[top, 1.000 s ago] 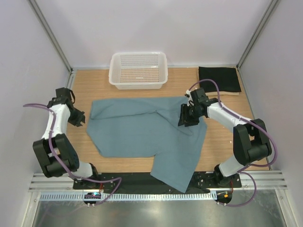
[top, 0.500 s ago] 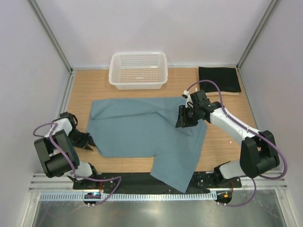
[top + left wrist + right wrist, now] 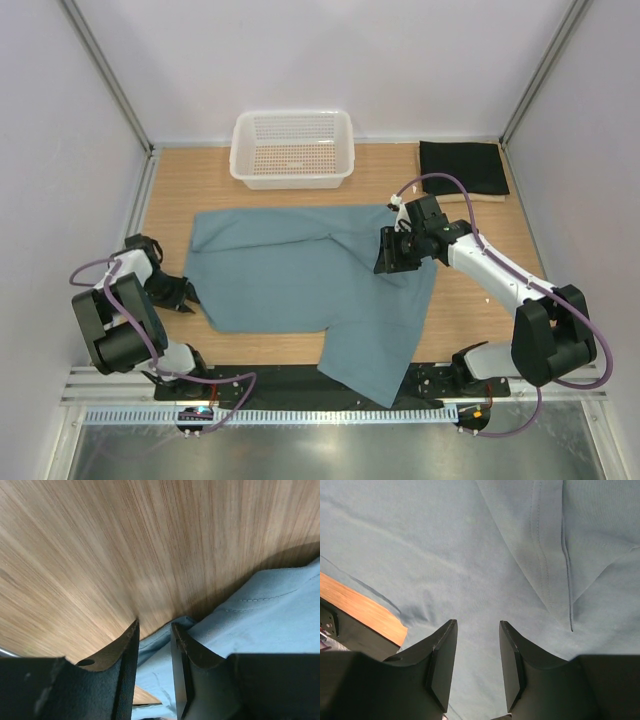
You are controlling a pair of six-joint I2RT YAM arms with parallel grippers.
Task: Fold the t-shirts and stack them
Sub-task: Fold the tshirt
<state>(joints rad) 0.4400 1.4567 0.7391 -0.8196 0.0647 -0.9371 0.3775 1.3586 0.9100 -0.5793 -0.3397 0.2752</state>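
While the left gripper (image 3: 154,625) has its fingers parted by a narrow gap, clamping nothing that I can make out, the hem corner of the teal-blue t-shirt (image 3: 260,630) lies right at its tips. From there the cloth runs off ahead and to the right, with bare wooden tabletop (image 3: 75,555) on the other side. The right gripper (image 3: 477,623) is likewise released, its jaws spread and hanging just above the same shirt, a stitched fold crossing ahead of the tips. The shirt lies spread with its long axis running from one gripper to the other, and one flap trails over the table's near edge. The left arm is the nearer to the free corner, so the coming pinch looks to be its job. Beyond the right fingers, well apart, sits a folded black t-shirt (image 3: 462,167), and a white mesh basket (image 3: 292,148) stands past the shirt's far edge. A second ago the left gripper stood farther ahead beside the shirt's side. It has since come down to the near corner, while the right has barely shifted.
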